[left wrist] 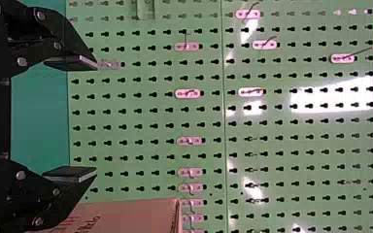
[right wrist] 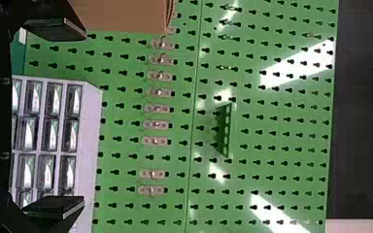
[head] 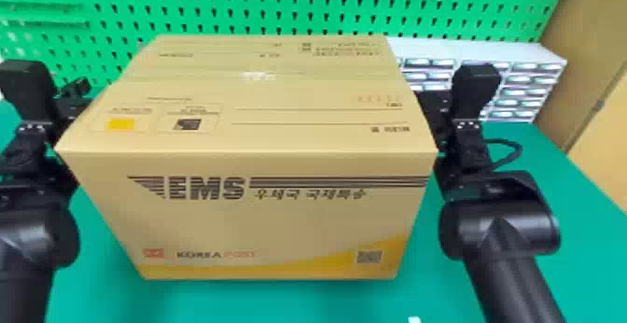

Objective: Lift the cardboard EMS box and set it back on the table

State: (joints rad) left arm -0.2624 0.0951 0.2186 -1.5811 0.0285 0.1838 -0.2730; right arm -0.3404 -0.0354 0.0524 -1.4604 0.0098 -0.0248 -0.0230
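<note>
Green tabletop (head: pixel 536 158) is backed by pegboard (head: pixel 298 16); cardboard EMS box (head: pixel 252 168) is flanked by left gripper (head: pixel 70 97) and right gripper (head: pixel 431 105), fingers spread wide, empty.

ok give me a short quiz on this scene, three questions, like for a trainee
1. True or false: the left claw and the right claw are both open.
2. The pegboard behind the box is: a) red b) green c) white
3. Fill in: beyond the box, the drawers stand on the robot's ___ side.

Key: 1 true; 2 b; 3 right
</note>
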